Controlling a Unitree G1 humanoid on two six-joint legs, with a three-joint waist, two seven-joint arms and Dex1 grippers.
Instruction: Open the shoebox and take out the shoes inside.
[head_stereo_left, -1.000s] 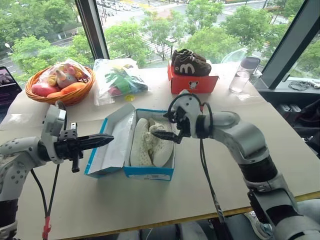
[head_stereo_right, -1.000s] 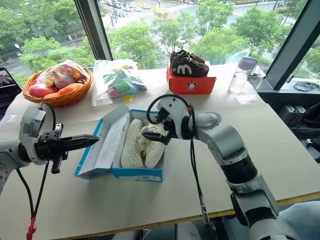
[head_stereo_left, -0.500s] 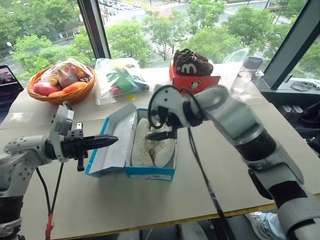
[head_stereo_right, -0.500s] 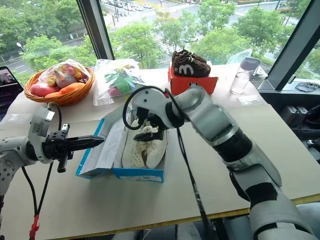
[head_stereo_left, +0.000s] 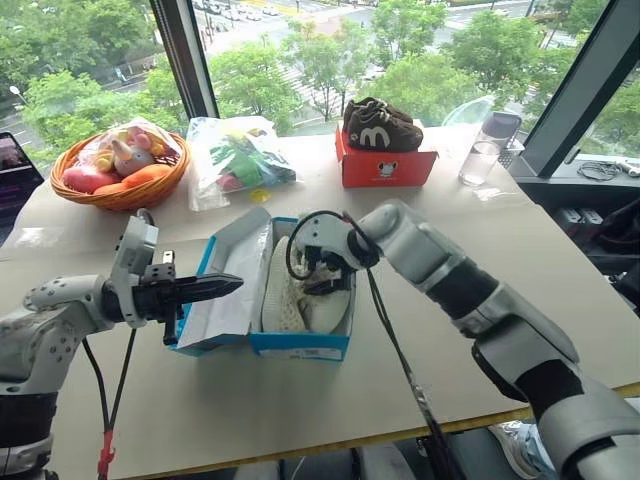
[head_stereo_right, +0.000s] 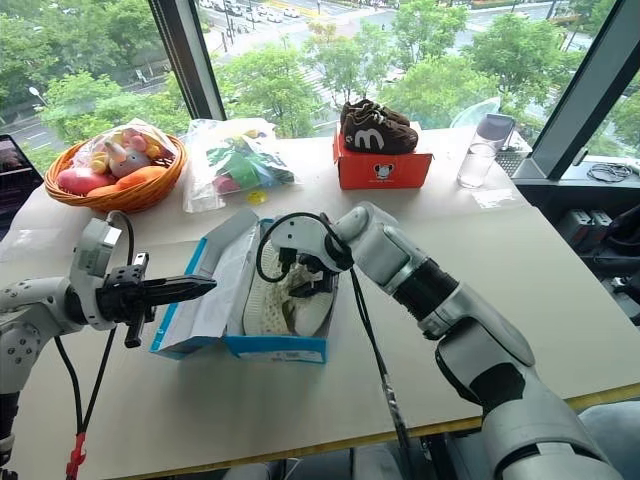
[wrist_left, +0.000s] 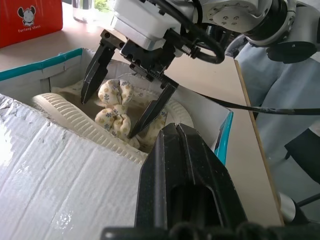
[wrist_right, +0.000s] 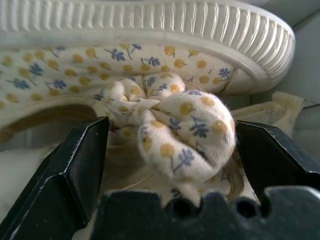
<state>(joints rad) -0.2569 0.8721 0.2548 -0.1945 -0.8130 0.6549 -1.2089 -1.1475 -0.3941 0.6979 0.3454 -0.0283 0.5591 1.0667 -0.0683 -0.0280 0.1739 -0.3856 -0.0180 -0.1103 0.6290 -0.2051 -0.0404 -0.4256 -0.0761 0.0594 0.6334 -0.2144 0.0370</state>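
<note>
Blue shoebox sits open at table centre, lid flap folded out to its left w/ white inside showing. Cream sneakers lie inside box. R gripper reaches down into box, jaws spread wide either side of a bunched floral-print cloth wad, not closed on it. L gripper hangs over lid flap, fingers pressed together, empty.

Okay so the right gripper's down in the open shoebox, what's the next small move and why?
Probably close the right gripper: its open fingers straddle the bunched floral fabric of one of the shoes in the shoebox, not yet pinching it. Then lift.
</note>
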